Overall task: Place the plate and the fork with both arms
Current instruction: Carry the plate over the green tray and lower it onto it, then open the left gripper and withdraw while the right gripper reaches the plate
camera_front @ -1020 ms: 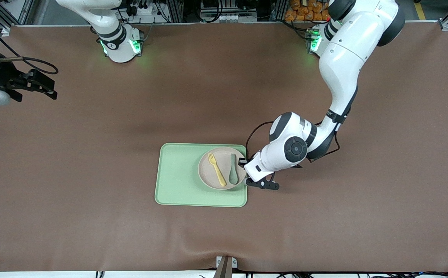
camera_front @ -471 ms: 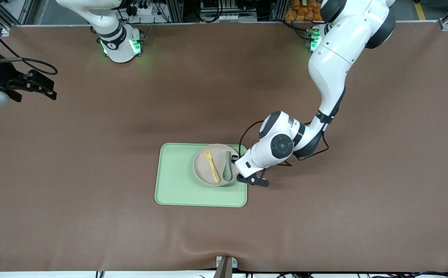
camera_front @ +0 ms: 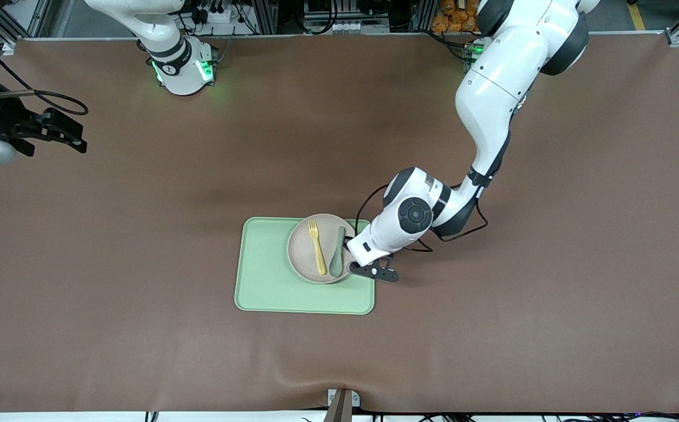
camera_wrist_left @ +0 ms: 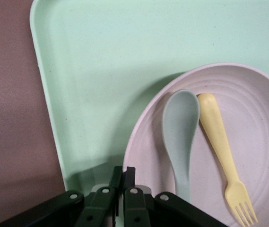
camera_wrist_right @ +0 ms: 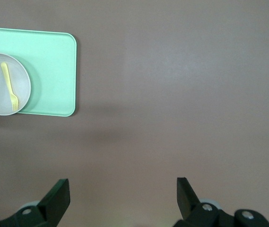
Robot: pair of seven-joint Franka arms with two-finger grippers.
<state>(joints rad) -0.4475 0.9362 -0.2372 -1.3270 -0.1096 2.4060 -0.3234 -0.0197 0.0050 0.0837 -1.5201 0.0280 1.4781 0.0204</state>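
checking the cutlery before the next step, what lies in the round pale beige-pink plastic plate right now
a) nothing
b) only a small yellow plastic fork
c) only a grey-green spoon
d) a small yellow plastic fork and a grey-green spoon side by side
d: the small yellow plastic fork and the grey-green spoon lie side by side in the round pale beige-pink plastic plate, as the left wrist view also shows.

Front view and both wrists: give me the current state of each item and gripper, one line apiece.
plate: on the green tray, rim pinched by the left gripper, carrying the fork and spoon.
fork: lying flat in the plate, beside the spoon.
spoon: lying flat in the plate.
green tray: flat on the table.
left gripper: shut on the plate's rim.
right gripper: open, holding nothing, waiting above bare table at the right arm's end.
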